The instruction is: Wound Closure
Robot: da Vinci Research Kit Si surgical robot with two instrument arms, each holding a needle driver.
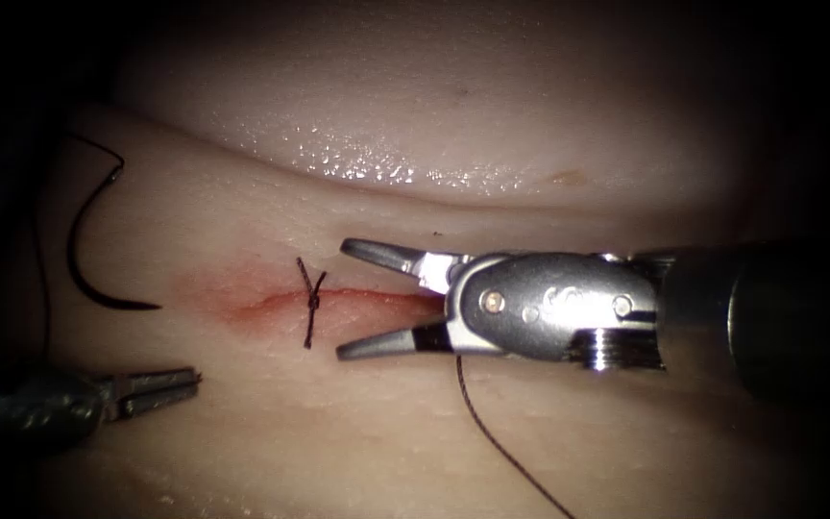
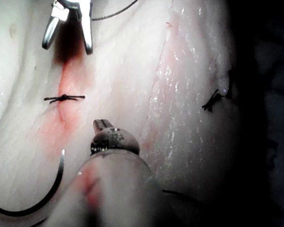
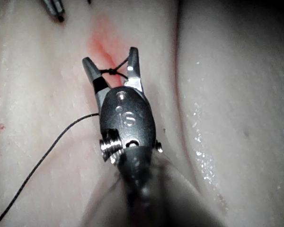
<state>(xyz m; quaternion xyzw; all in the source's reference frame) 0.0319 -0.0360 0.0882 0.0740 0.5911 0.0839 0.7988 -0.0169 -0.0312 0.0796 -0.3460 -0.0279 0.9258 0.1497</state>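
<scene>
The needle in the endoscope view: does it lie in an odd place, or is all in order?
Yes, slightly odd: the curved needle lies loose on the tissue, left of the cut, held by neither tool. The right tool is open beside the knotted stitch; the left tool is shut on a small scrap of dark thread.

Bare tissue [image 1: 549, 125] beyond the cut; needle [image 1: 84, 250] far left, knot [image 1: 311, 303] mid-cut.

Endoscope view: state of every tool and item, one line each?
Right arm's silver needle driver: jaws wide open, straddling the cut, holding nothing.
Left arm's needle driver: jaws shut, holding a small scrap of dark thread.
Dark curved needle: lying free on the tissue, left of the cut.
Black knotted stitch: tied across the cut.
Pale pork tissue: cut red-stained.
Dark thread: slack.
</scene>
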